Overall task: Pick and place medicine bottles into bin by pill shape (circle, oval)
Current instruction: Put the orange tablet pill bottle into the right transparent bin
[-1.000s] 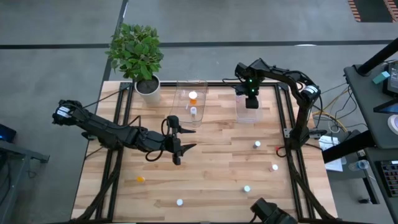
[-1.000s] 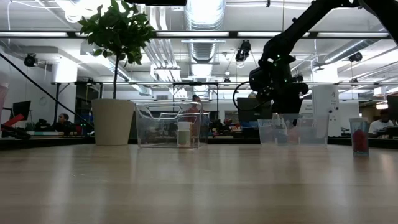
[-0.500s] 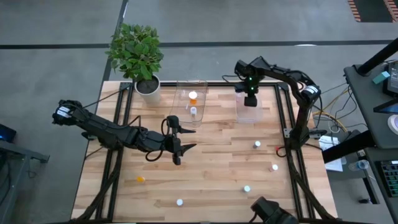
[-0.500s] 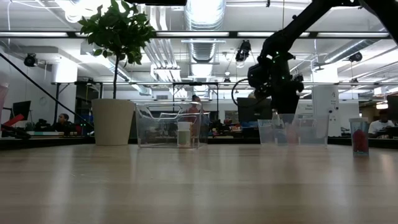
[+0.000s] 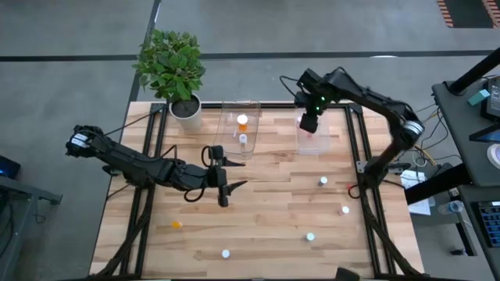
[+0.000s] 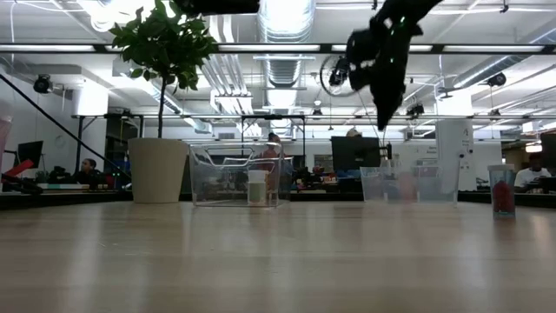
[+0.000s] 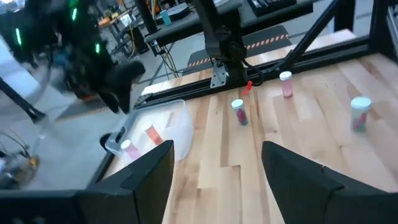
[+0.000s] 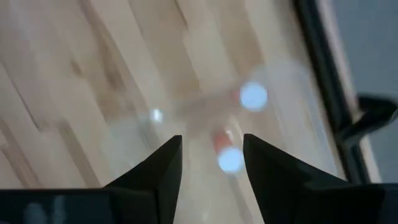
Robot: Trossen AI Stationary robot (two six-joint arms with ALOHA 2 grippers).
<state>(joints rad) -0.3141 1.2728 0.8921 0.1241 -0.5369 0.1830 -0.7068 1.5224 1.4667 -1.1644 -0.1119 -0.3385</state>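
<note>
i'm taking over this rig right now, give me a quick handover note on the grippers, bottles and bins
Right gripper: open and empty, raised above the right bin at the far side of the table.
Left gripper: open and empty, waiting over mid table.
Done: two bottles lie in the right bin; the left bin holds a white-capped orange bottle and a white one.
Left: five loose bottles on the table, one orange at the near left, one white at the near edge, and three on the right side.
</note>
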